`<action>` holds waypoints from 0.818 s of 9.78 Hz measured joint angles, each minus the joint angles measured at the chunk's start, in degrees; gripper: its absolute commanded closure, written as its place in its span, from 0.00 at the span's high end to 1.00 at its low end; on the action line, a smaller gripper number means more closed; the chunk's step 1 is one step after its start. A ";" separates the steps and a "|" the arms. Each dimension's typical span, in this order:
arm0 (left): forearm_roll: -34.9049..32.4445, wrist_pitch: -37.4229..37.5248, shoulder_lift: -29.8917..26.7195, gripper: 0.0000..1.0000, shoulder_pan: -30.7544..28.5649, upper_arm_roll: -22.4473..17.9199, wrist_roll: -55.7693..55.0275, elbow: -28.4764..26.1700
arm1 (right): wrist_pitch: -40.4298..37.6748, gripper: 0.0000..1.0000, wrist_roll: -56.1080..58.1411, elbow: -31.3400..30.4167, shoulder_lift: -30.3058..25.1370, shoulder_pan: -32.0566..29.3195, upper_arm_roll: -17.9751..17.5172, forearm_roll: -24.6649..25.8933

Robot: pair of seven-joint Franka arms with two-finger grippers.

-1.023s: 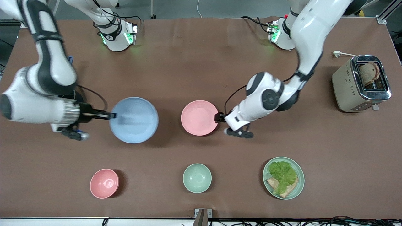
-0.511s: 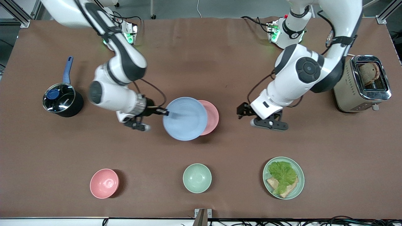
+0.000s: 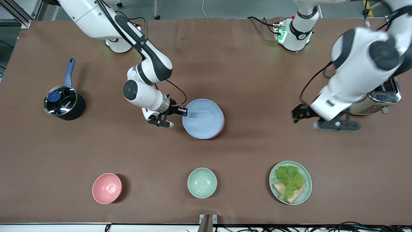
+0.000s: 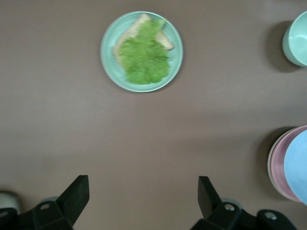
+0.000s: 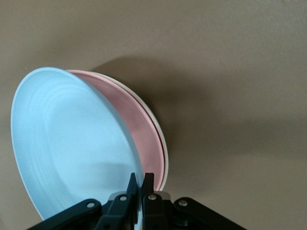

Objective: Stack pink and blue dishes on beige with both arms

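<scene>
My right gripper (image 3: 184, 111) (image 5: 142, 179) is shut on the rim of the light blue plate (image 3: 203, 118) (image 5: 72, 143). It holds the plate tilted over the pale pink plate (image 5: 141, 132) (image 4: 277, 165), covering nearly all of it. Under the pink plate only a thin cream rim of the beige plate (image 5: 158, 132) shows. My left gripper (image 3: 294, 115) (image 4: 142, 196) is open and holds nothing. It hangs over bare table between the stack and the toaster.
A dark saucepan (image 3: 64, 103) with a blue handle stands toward the right arm's end. Nearer the front camera lie a pink bowl (image 3: 107, 188), a green bowl (image 3: 202, 182) and a green plate (image 3: 307, 190) with lettuce and bread. The left arm partly hides a toaster (image 3: 384, 96).
My right arm carried the blue plate toward the left arm's end until it covered the pink plate. My left gripper drew away from the pink plate's rim toward the toaster.
</scene>
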State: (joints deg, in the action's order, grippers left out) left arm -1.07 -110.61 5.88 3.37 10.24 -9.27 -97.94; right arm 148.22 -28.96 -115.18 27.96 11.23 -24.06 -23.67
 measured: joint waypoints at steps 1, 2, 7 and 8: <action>0.00 3.02 -3.62 1.00 0.52 -2.23 1.91 0.07 | 0.56 0.04 0.00 -0.29 -0.01 0.36 -0.01 0.00; 0.25 5.69 -7.39 1.00 1.63 -4.80 3.66 0.13 | 0.93 0.06 0.00 -0.63 -0.01 0.78 -0.02 0.00; 1.00 14.76 -17.89 1.00 3.15 -8.34 4.72 0.16 | 1.66 1.00 0.11 -1.57 0.17 0.97 0.17 0.13; 1.00 15.20 -16.51 1.00 3.09 -8.37 4.72 1.67 | 2.08 1.00 0.23 -1.25 -0.16 0.79 0.23 0.15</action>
State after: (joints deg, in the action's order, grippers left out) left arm -0.08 -95.40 -10.63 6.46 1.87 -4.55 -96.27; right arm 150.30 -28.73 -116.43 27.80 12.03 -23.83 -23.52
